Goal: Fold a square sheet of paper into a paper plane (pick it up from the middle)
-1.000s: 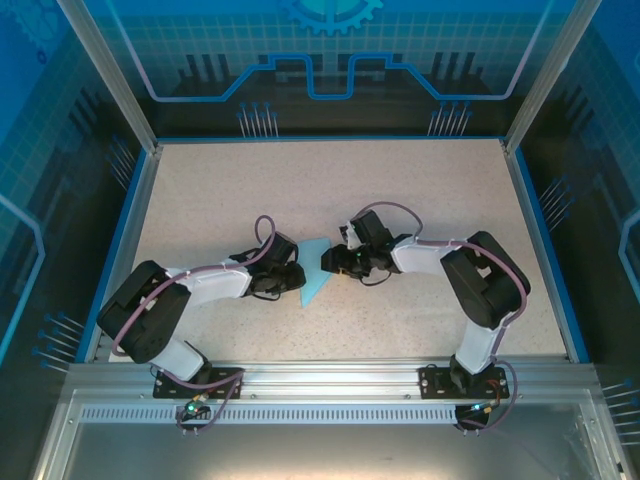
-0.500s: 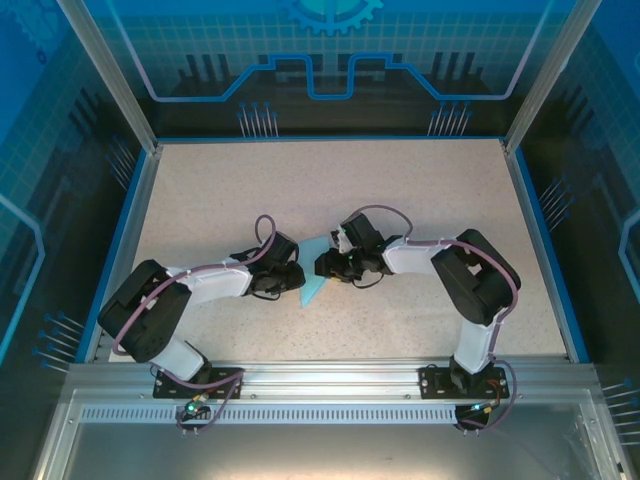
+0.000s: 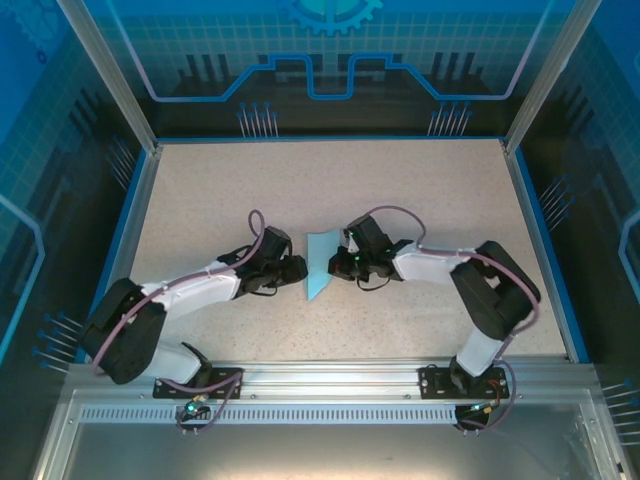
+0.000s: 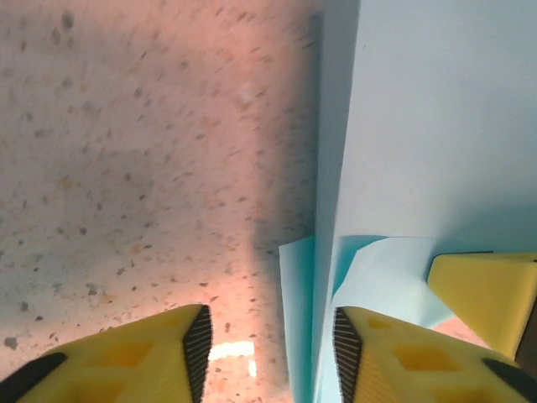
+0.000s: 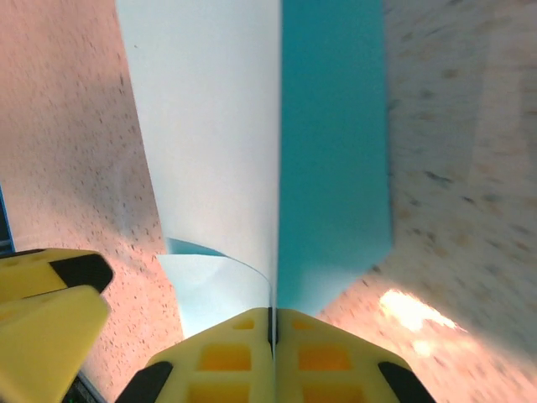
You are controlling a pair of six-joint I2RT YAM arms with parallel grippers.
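Left end effector (image 3: pixel 297 270) sat open at the left edge of the blue paper (image 3: pixel 321 262) - nothing clamped. Right end effector (image 3: pixel 341 266) was pinched onto the paper's right edge, fold raised - paper mid-table (image 3: pixel 420 190).

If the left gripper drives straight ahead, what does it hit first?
The left gripper would likely meet the light blue paper first, its edge between the open jaws; depth unclear.

The thin light-blue folded paper sheet (image 5: pixel 210 126) is matt and smooth. The beige speckled tabletop (image 4: pixel 126 168) is faintly glossy, perhaps laminate. The yellow fingers (image 4: pixel 126 361) of the left gripper (image 4: pixel 270 344) look like moulded plastic.
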